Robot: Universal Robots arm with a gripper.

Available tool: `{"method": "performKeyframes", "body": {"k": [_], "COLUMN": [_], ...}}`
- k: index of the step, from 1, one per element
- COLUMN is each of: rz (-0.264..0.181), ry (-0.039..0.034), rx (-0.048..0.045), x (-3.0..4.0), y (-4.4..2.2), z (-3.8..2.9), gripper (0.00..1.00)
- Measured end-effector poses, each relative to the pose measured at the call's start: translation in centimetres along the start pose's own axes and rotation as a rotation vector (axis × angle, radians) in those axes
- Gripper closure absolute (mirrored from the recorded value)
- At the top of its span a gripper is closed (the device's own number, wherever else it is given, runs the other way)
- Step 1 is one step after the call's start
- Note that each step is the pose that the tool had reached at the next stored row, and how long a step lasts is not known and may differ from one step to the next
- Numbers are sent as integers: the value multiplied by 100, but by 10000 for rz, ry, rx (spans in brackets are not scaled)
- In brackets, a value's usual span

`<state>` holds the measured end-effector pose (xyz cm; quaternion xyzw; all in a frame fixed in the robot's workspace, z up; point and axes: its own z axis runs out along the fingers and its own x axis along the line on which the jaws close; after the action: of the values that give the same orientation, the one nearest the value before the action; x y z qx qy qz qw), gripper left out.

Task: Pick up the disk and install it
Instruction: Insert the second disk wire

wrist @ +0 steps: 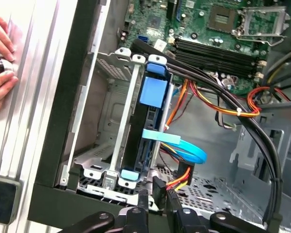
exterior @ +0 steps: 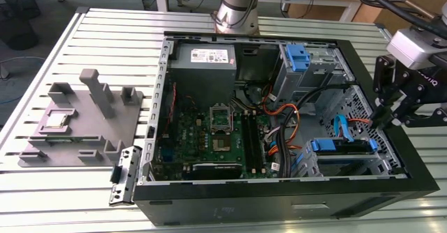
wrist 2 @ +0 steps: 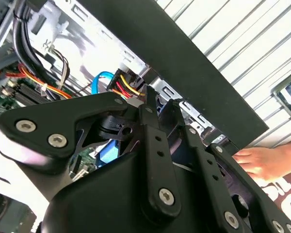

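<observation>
Well, the disk already sits edge-up in the metal drive cage at the near corner of the open computer case, its blue carrier frame showing at both ends, a blue data cable curling just beside it. The gripper hangs at the case wall next to that cage; in both wrist views its fingers stand almost together and hold nothing. I'd judge the drive stiff, fairly heavy and smooth on its metal faces, and sensitive to knocks, so the plastic frame's long edges look the safer place to grip. A person's hand rests on the table outside.
</observation>
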<state>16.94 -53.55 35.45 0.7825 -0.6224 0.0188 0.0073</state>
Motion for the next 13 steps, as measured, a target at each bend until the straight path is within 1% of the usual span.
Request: {"method": "performKeyframes", "body": {"k": [2,5,13], "rz": [-114,-204,-214], "ry": [53,122,136], "rx": [-10,-40,-44], "x": [-6,-8,-8], "y": [20,26,26], "z": [18,34,34], "gripper": [71,71,71]}}
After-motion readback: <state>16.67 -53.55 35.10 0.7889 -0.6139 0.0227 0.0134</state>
